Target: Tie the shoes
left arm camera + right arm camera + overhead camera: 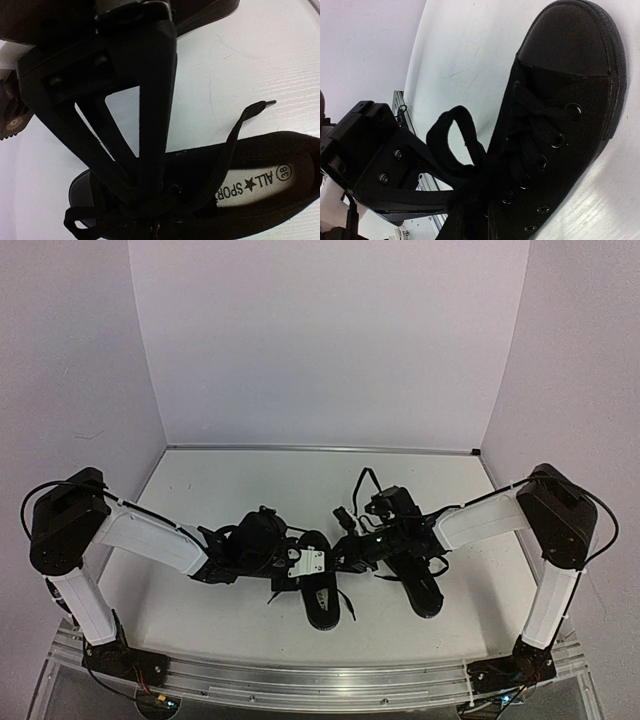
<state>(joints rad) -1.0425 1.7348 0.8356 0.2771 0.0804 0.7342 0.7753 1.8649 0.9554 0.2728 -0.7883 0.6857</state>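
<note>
The pair of small all-black low-top shoes lies side by side near the middle of the white table (215, 615). The left shoe (322, 598) shows a white printed insole label (255, 184), and the right shoe (418, 585) sits just beside it. The bow looks half made. The left gripper (145, 192) hangs over the labelled shoe, its fingers pinched together on a thin black lace (235, 135) at the eyelets, and the lace's free end trails over the collar onto the table. The right gripper (462, 186) reaches in between the shoes and is clamped at the base of a flat black lace loop (455, 115), below a rounded rubber toe cap (570, 40). I cannot tell for certain from above that both work the same shoe, though it looks so. The next move probably calls for carrying the free strand round that loop and drawing it through, with gentle tension so the loop does not collapse or the light shoe drag. The two grippers crowd each other, the right shoe lies under the right forearm, and a black cable (362, 480) arches near the wrist where it could snag.
</note>
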